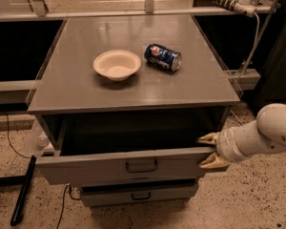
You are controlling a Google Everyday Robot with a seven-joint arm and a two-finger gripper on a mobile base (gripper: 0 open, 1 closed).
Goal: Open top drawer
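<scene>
The top drawer (86,166) of the grey cabinet stands pulled out toward me, its dark interior showing above a wide grey front with a small black loop handle (141,166). My gripper (206,150) is at the drawer's right front corner, on a white arm coming in from the right. Its two tan fingers (210,162) are spread apart, one above and one below the top edge of the drawer front. Nothing is held between them.
A white bowl (117,64) and a blue soda can (162,57) lying on its side rest on the cabinet top (71,89). A lower drawer (138,193) with a like handle sits beneath. A black bar (23,190) lies on the speckled floor at left.
</scene>
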